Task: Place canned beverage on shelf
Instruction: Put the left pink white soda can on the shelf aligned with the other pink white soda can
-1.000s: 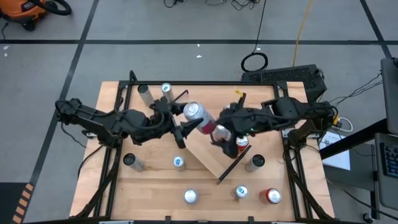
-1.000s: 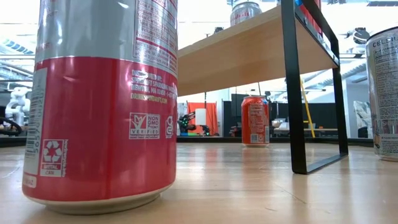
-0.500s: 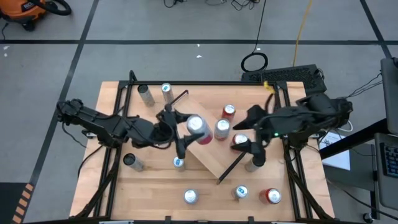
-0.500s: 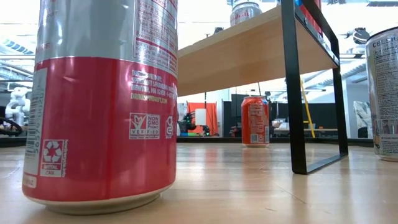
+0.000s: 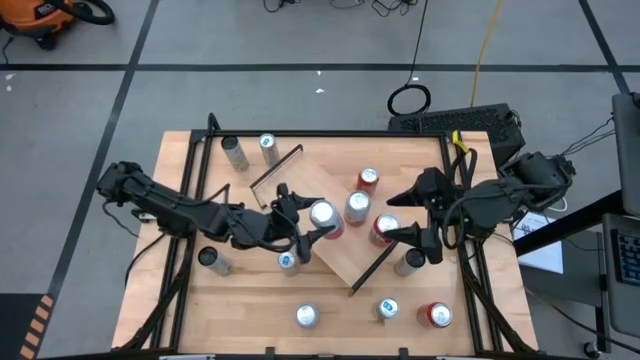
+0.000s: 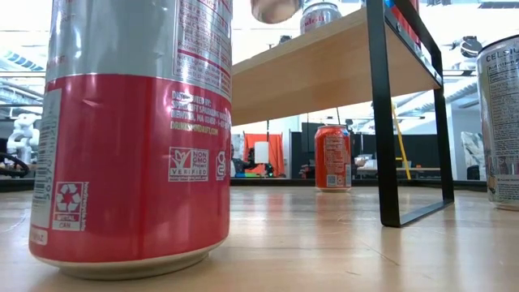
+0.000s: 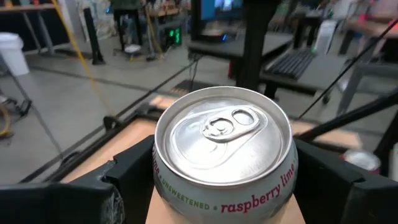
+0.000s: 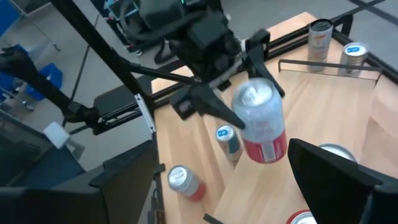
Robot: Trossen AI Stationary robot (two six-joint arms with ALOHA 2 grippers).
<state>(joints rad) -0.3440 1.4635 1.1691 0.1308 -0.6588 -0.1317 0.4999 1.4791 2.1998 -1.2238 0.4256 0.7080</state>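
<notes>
L gripper clamps a raspberry-lime can by its sides, top up, above the near edge of the shelf. Two cans already stand just beyond it on the board. R gripper spread wide, empty, off the shelf's far end. Rec: keep can upright, lower square onto bare board w/ clearance from neighbours, release only once seated.

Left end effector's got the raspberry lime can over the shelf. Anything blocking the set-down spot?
Nothing visible. The left end effector holds the raspberry lime can over bare board on the shelf; two cans stand farther along.
</notes>
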